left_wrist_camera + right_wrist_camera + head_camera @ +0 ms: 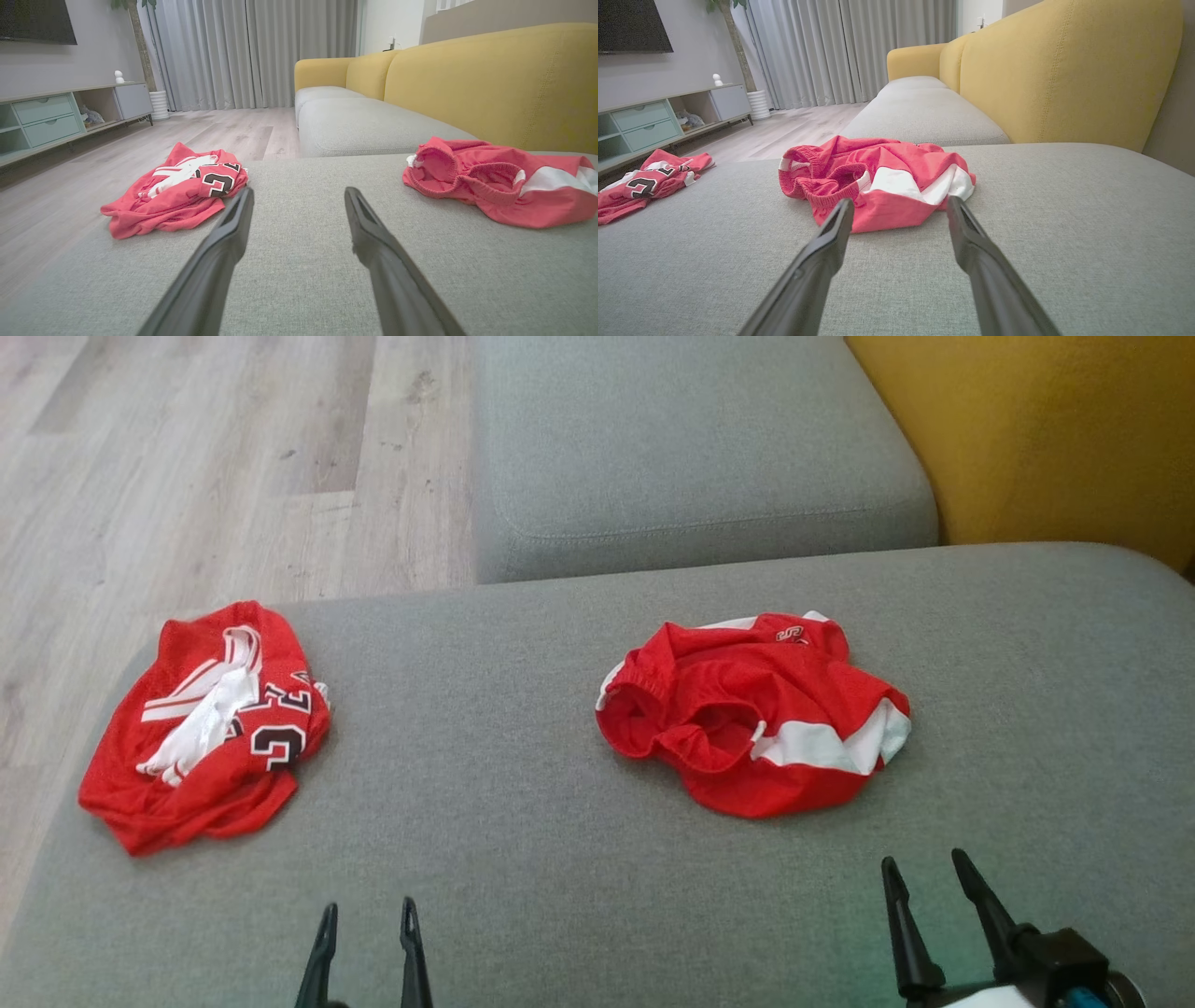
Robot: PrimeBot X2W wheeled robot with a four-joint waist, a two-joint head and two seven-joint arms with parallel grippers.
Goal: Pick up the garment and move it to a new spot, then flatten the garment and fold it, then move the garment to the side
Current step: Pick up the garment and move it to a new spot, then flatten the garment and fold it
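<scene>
Two crumpled red garments lie on the grey sofa seat (pixel 523 821). Red shorts with white panels (pixel 766 709) (pixel 490 186) (pixel 887 182) sit right of centre. A red jersey with white trim and dark numbers (pixel 205 728) (pixel 182 196) (pixel 644 184) lies at the seat's left edge. My left gripper (pixel 368 905) (pixel 299 190) is open and empty near the front, between the two garments and apart from both. My right gripper (pixel 922 859) (pixel 900 199) is open and empty, just short of the near hem of the shorts.
A second grey seat cushion (pixel 691 457) adjoins at the back, with the yellow backrest (pixel 1027 429) to the right. Wooden floor (pixel 187 476) lies beyond the seat's left edge. A low TV cabinet (pixel 46 116) stands across the room.
</scene>
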